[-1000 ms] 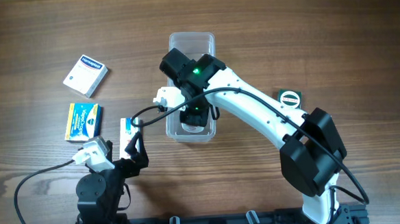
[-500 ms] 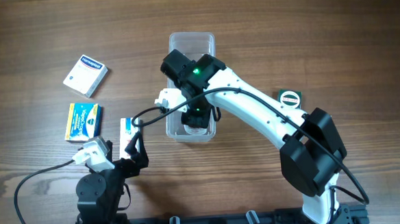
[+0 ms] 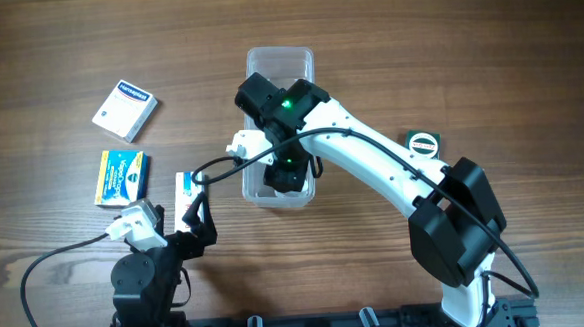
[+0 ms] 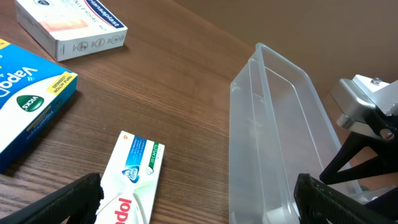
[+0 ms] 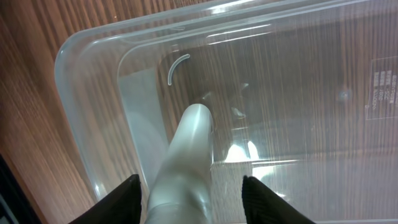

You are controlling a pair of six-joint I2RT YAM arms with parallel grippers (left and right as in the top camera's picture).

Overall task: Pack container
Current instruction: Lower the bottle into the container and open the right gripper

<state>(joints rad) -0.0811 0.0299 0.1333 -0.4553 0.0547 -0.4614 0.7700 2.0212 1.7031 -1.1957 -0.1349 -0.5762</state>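
White box (image 3: pixel 124 108), blue-yellow box (image 3: pixel 123 177), slim white box (image 4: pixel 134 177), green-white round item (image 3: pixel 424 143) on wooden table (image 3: pixel 485 33).

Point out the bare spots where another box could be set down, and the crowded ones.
Free: the container's far half; the table beyond the green round item; the gap between white box and container. Crowded: the container's near end around the right claw, and by the left claw near the toothpaste box.
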